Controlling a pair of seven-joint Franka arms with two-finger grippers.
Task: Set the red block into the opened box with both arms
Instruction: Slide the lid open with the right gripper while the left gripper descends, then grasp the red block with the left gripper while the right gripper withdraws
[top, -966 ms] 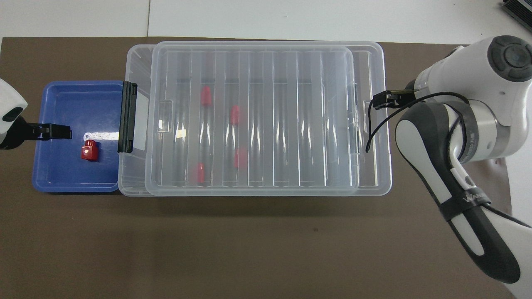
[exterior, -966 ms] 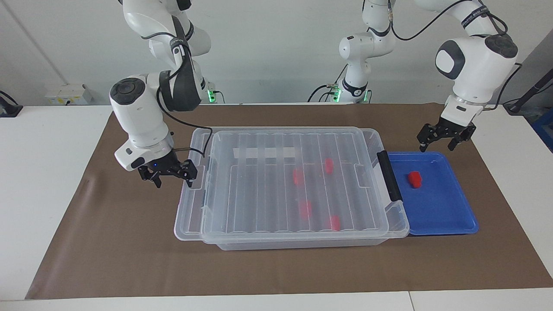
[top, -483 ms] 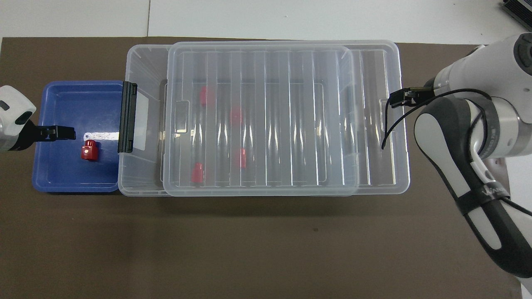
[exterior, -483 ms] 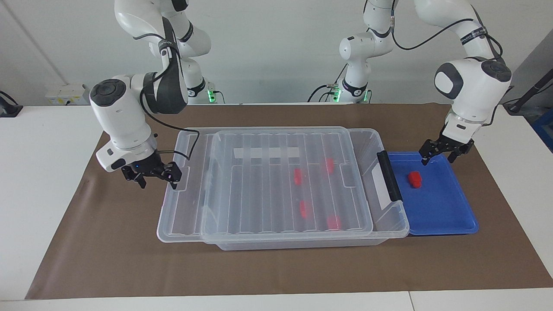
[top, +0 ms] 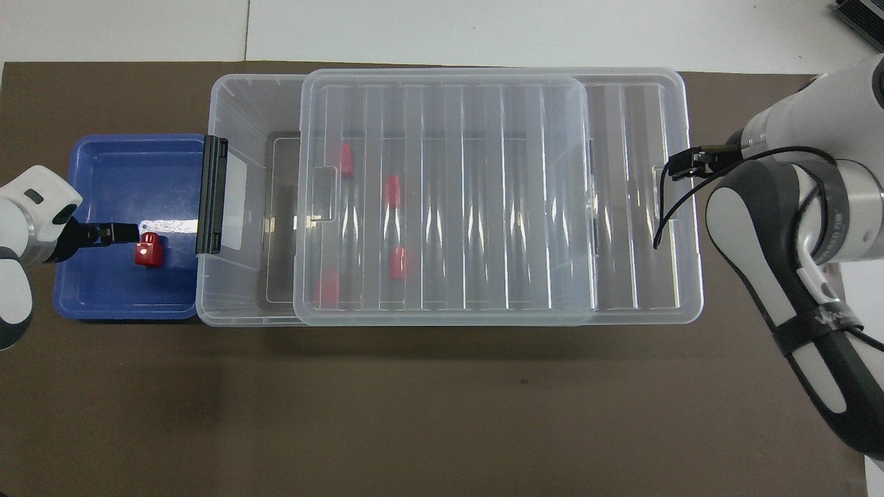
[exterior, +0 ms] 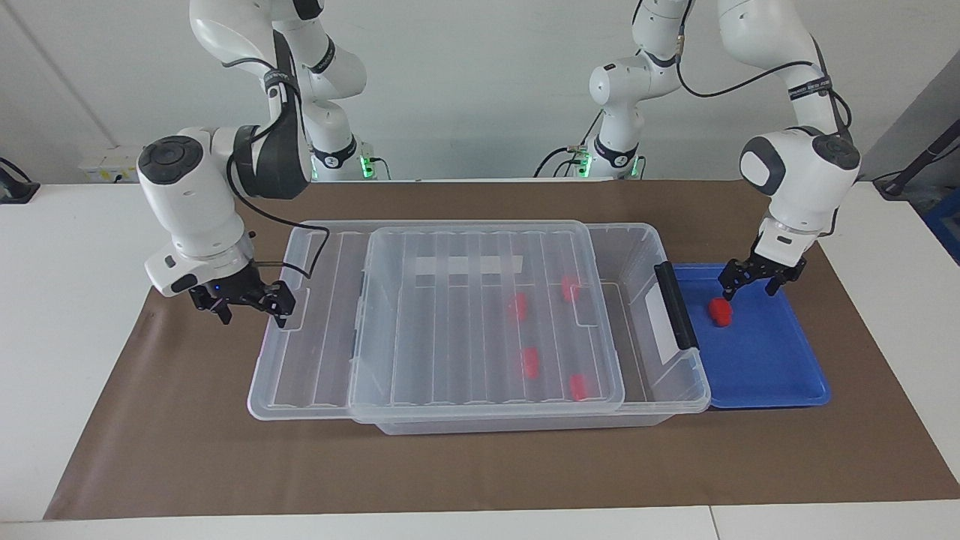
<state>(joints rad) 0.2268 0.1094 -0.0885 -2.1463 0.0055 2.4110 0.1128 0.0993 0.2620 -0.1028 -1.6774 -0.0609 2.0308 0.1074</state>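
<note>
A small red block lies in the blue tray. My left gripper hangs open above it, fingertips still well clear of its top. The box is a clear bin whose ribbed lid is slid toward the right arm's end. That leaves a strip of the box uncovered next to the black handle. My right gripper is open, one finger hooked in the lid's end recess.
Several red blocks lie inside the box under the lid. The tray sits against the box's handle end. Brown mat runs along the box's side farthest from the robots.
The right gripper has dragged the lid toward the right arm's end, widening the gap at the handle end. The left gripper has come down over the tray toward the red block.
</note>
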